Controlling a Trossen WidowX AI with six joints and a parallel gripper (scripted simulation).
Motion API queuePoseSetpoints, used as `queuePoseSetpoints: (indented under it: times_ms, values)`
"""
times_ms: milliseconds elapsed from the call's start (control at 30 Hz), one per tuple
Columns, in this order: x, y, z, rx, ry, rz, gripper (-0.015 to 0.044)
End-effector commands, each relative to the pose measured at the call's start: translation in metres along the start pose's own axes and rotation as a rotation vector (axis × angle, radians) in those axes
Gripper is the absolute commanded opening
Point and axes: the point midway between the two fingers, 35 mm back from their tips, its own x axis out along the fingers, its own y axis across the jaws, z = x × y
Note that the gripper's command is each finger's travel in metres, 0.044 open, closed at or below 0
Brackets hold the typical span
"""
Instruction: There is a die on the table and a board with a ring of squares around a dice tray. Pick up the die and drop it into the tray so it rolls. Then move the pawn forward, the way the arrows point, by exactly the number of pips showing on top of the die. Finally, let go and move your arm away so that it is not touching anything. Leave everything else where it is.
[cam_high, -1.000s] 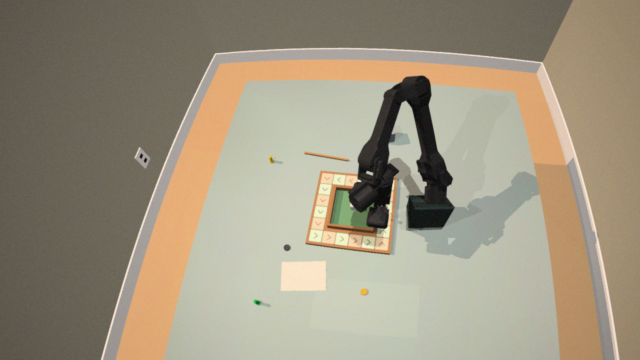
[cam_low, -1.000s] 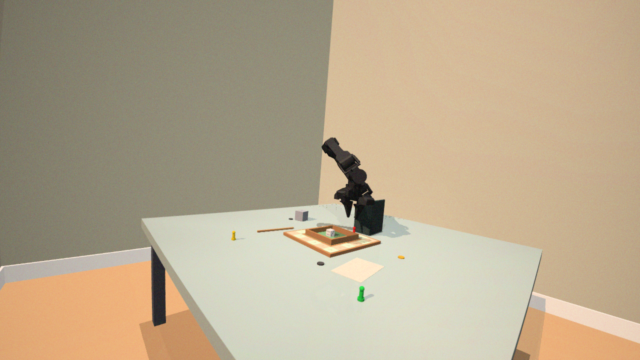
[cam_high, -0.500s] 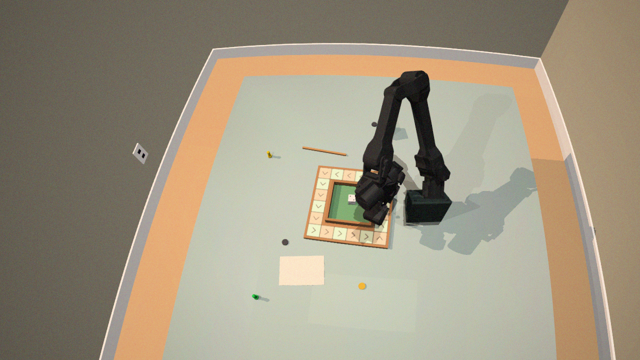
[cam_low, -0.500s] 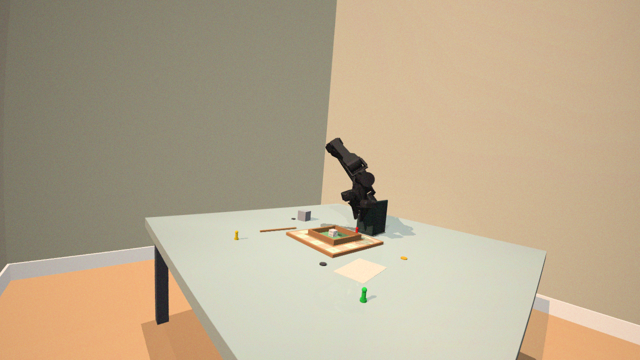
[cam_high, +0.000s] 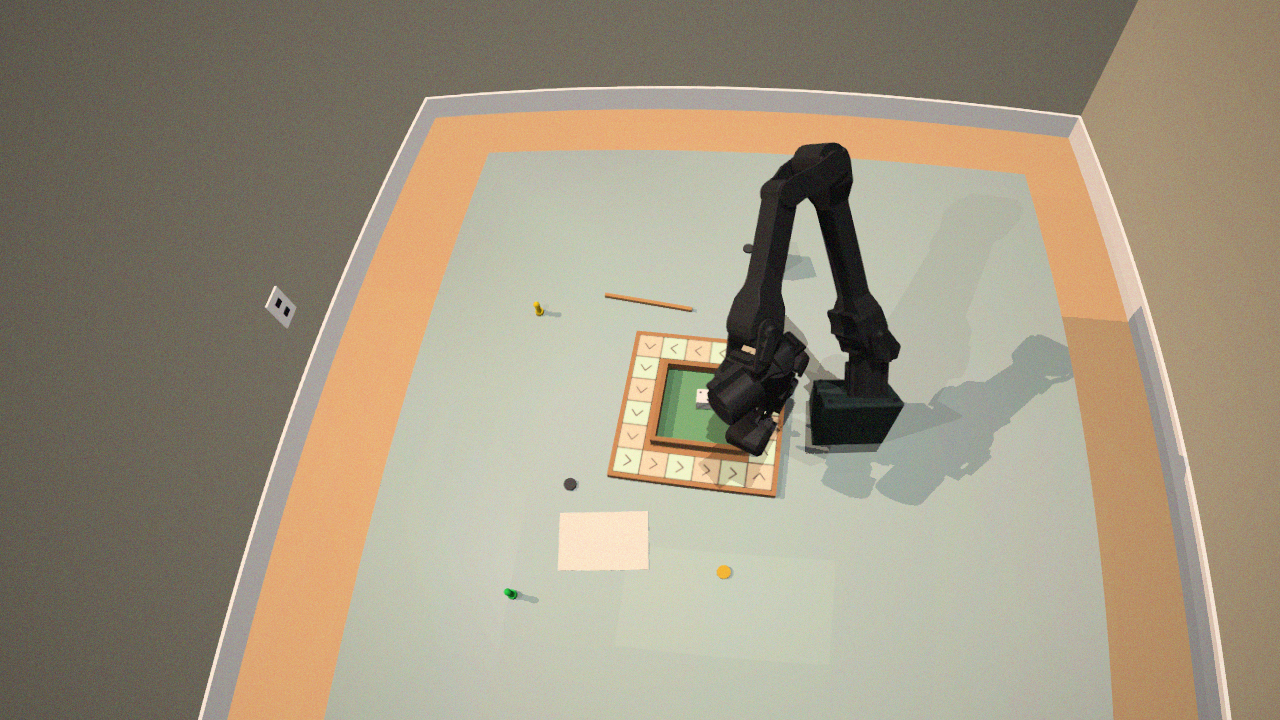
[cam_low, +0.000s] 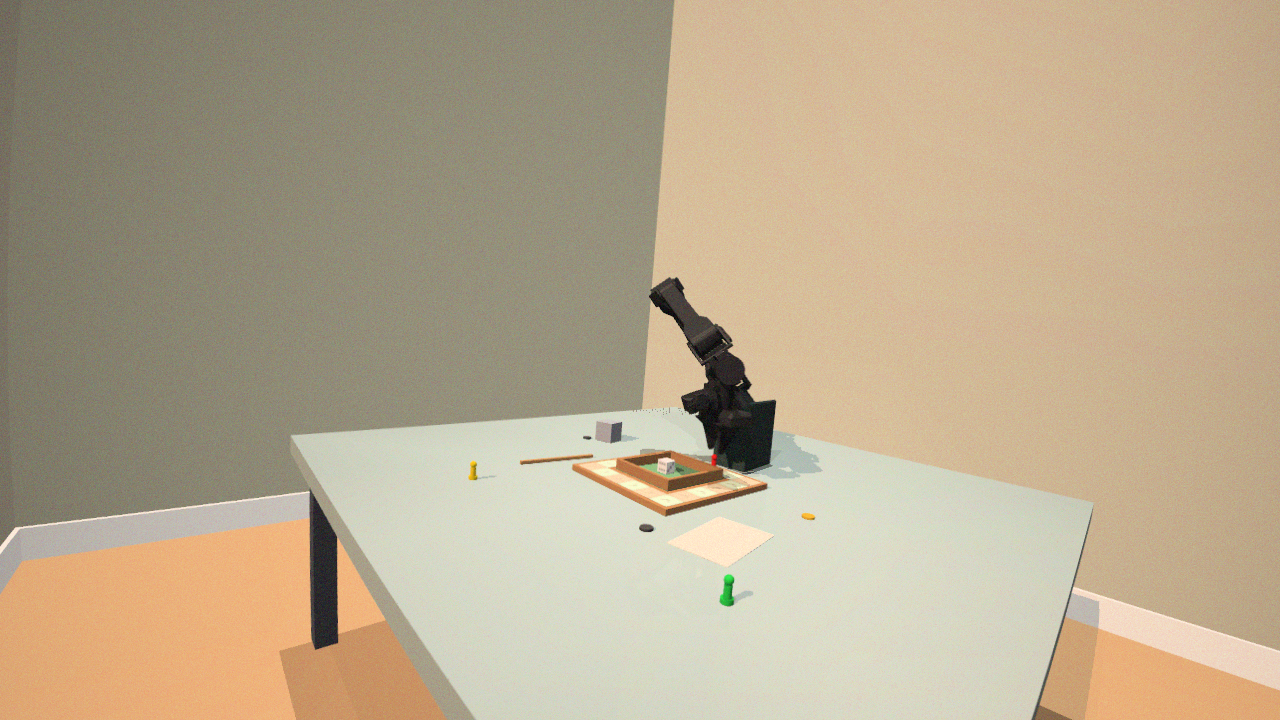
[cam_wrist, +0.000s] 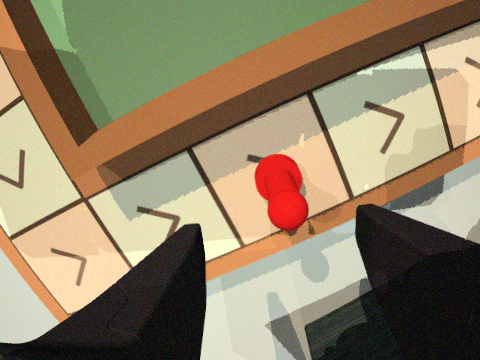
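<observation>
The board (cam_high: 640, 391) (cam_low: 662, 501) (cam_wrist: 40, 140) has a ring of arrow squares around a green dice tray (cam_high: 684, 394) (cam_wrist: 200, 20). The white die (cam_high: 703, 396) (cam_low: 665, 465) lies in the tray; its top face is too small to read. The red pawn (cam_wrist: 280, 190) (cam_low: 713, 459) stands on a square of the ring's side nearest the arm base. My gripper (cam_wrist: 280, 230) (cam_high: 756, 429) is low over that side, open, with a finger on either side of the pawn and a gap to each. The pawn is hidden by the gripper in the overhead view.
A yellow pawn (cam_high: 537, 308) (cam_low: 472, 470), a green pawn (cam_high: 510, 593) (cam_low: 727, 591), a wooden stick (cam_high: 648, 301), a black disc (cam_high: 570, 484), an orange disc (cam_high: 724, 571), a paper card (cam_high: 602, 540) and a grey cube (cam_low: 608, 430) lie around. The arm base (cam_high: 853, 416) stands right of the board.
</observation>
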Motion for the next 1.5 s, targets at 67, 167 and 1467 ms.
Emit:
queuePoseSetpoints:
  times_ms: [67,167,1467]
  values:
    - [0.012,-0.002,-0.001,-0.005,0.001,-0.008,0.0200]
    - [0.017,-0.002,-0.001,-0.005,0.001,-0.009,0.0200]
    - [-0.030,0.008,0.003,-0.009,0.007,0.007,0.0000]
